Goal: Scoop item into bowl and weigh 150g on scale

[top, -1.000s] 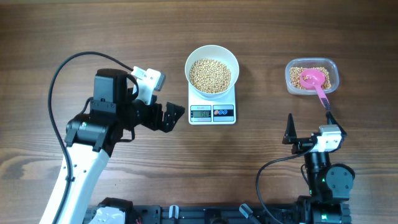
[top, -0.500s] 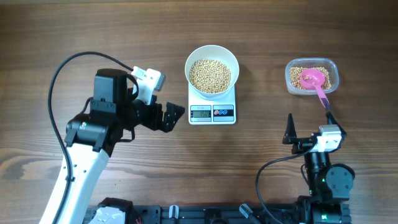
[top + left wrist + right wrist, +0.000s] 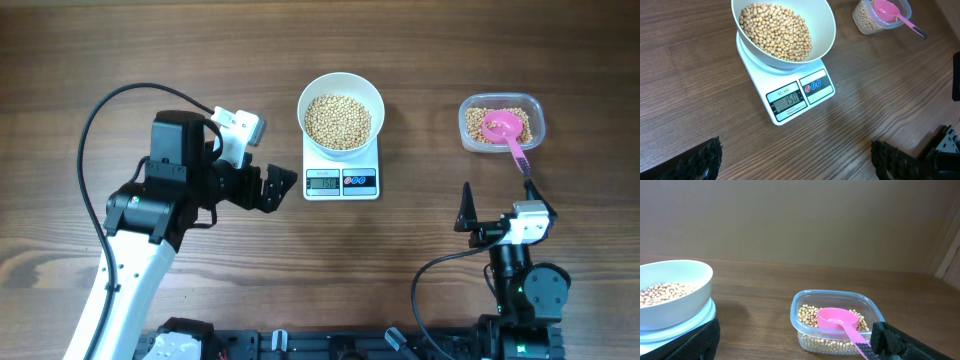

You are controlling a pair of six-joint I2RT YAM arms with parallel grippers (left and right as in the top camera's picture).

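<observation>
A round white bowl [image 3: 306, 98] sits on top of the little white scale [image 3: 341, 183], near the middle of the brown wooden bench [image 3: 100, 50]. The bowl has lots of small tan beans [image 3: 337, 120] inside it, and they cover the bottom in a thick pile. The bowl hides most of the scale, so only the front edge with the grey display [image 3: 786, 101] and the buttons sticks out. In the left wrist view the display reads 150. Off to the right, well apart from the scale, there is a clear plastic tub [image 3: 465, 125] with more of the same beans in it. A pink scoop [image 3: 505, 128] lies in the tub on top of those beans. Its cup rests inside, and its thin handle pokes out over the rim toward the near side of the bench. The left fingers [image 3: 283, 190] are just to the left of the scale and point at it. They are spread wide open and have nothing in them. They are not touching the scale or the bowl. The right fingers [image 3: 498, 205] are near the front of the bench, below the tub, close to the end of the scoop handle. They are spread wide open too and hold nothing. I cannot tell if one of them touches the tip of the handle.
</observation>
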